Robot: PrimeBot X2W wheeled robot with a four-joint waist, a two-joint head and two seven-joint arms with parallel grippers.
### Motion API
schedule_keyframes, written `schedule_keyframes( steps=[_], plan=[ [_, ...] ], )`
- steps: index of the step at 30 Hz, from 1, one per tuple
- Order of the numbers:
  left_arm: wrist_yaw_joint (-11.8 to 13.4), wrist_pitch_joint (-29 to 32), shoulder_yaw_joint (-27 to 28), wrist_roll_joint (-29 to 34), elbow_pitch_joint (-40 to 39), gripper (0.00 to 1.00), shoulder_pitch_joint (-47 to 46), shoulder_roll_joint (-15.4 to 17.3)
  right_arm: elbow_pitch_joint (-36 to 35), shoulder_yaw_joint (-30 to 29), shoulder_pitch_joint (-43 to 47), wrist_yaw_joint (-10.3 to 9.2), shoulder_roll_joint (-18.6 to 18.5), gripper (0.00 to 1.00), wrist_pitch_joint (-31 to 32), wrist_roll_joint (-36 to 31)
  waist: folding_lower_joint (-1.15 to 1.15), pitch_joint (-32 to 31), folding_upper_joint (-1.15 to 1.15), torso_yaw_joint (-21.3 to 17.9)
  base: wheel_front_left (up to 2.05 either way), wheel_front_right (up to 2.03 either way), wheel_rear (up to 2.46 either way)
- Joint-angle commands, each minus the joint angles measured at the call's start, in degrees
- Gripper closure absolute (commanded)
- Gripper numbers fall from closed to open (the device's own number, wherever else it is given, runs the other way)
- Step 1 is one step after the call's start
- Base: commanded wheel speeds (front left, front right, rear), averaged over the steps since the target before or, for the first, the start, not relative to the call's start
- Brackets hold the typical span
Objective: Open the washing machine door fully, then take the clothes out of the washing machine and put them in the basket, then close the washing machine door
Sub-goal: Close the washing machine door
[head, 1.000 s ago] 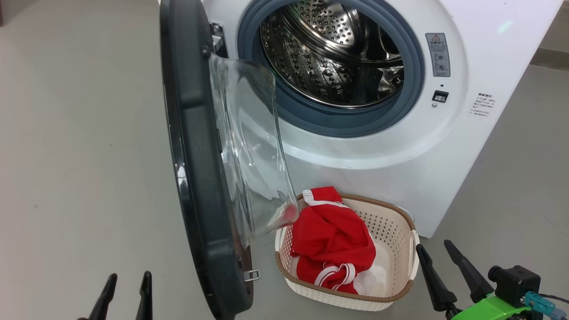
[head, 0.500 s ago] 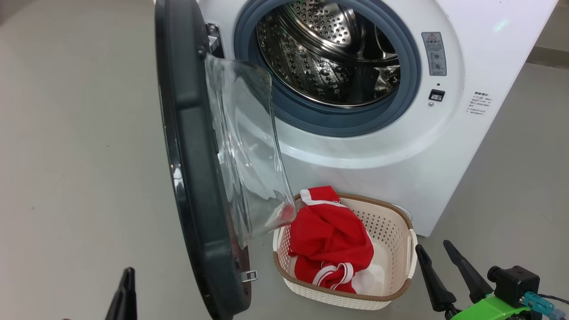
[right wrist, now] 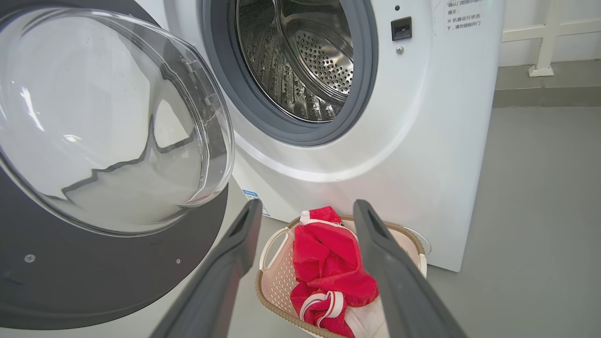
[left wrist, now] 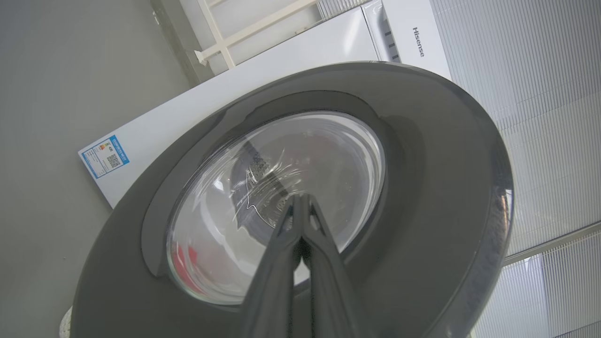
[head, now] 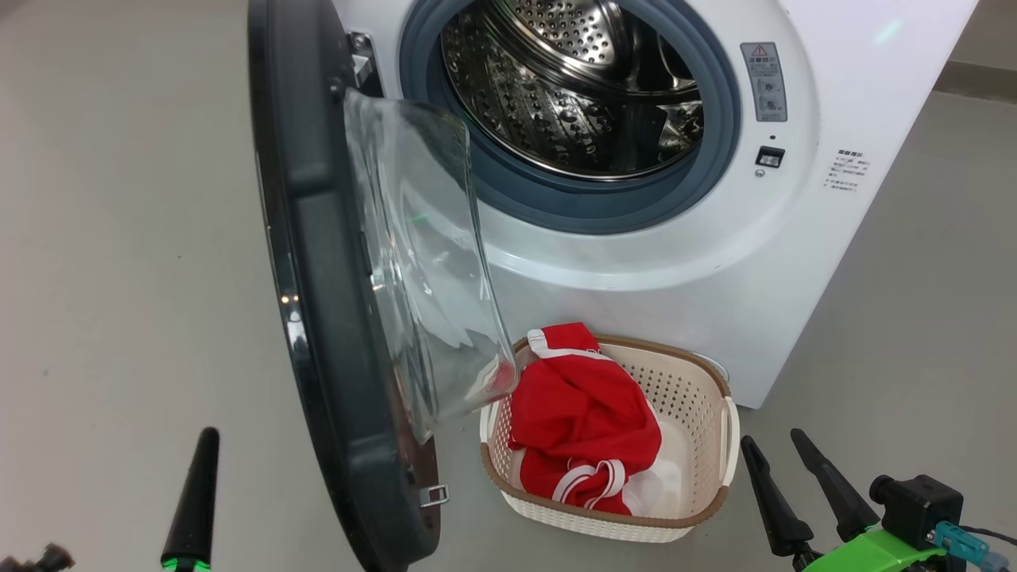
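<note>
**Washing machine door (head: 318, 238) stands swung out, red clothes in the basket**

Seen from my head, the door stands edge-on at nine o'clock of the round opening. Its black rim runs from the top of the picture down toward the floor (head: 119, 238), and its clear glass bowl (head: 421, 262) bulges toward three o'clock. Behind it, the white washing machine (head: 636, 262) shows its grey gasket (head: 556, 199) and perforated steel drum (head: 572, 87).

At six o'clock of the opening, the basket (head: 683, 397) sits on the floor just in front of the machine. The clothes (head: 584, 413) are heaped inside it, red with white stripe trim. They lie toward the nine o'clock side, with one fold rising above the brown rim at eleven o'clock. The bowl's lower edge overlaps the basket's ten o'clock corner from this angle — I cannot tell whether they touch.

My left gripper (head: 206, 441) rises at seven o'clock of the head view, outside the door, with its two fingers pressed flat together and nothing between them. From that wrist, the closed tips point at the outer face of the glass. I cannot tell whether they reach it.

My right gripper (head: 772, 438) stands at five o'clock, just beside the basket's three o'clock handle — fingers spread wide and holding nothing. From that wrist, the basket and clothes show between the two fingers, farther off.
</note>
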Motion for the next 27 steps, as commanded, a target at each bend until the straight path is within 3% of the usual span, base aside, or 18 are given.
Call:
schedule_keyframes(
  steps=[1,4,9,15,27],
  plan=[
    [-0.32,1.29,1.58,-2.15,-2.39,1.00,-1.80,1.94,-1.34,0.91,-0.74,0.37,-0.66,0.00,-0.37,-0.37,0.00,0.18,0.00,-0.16,0.00,0.00,0.00],
    [-0.32,7.92,1.46,-9.45,-5.05,1.00,-1.06,4.02,-1.35,0.86,-0.92,0.37,-0.64,0.00,-0.37,-0.38,0.00,0.49,0.00,-0.43,0.00,0.00,0.00],
    [-0.32,16.37,3.63,-14.13,-6.78,1.00,-0.38,4.09,-1.38,0.84,-1.14,0.37,-0.64,0.00,-0.37,-0.42,0.00,0.84,0.00,-0.72,0.00,0.00,0.00],
    [-0.32,24.70,6.12,-15.74,-6.71,1.00,-0.06,2.68,-1.50,0.77,-1.28,0.37,-0.77,0.00,-0.37,-0.44,0.00,1.25,0.00,-0.98,0.00,0.00,0.00],
    [-0.32,40.81,10.87,-14.73,-8.19,1.00,-1.14,-4.16,-1.59,0.49,-2.41,0.37,-0.98,0.00,-0.37,-0.53,0.00,2.73,0.00,-2.08,0.00,0.00,0.00]
  ],
)
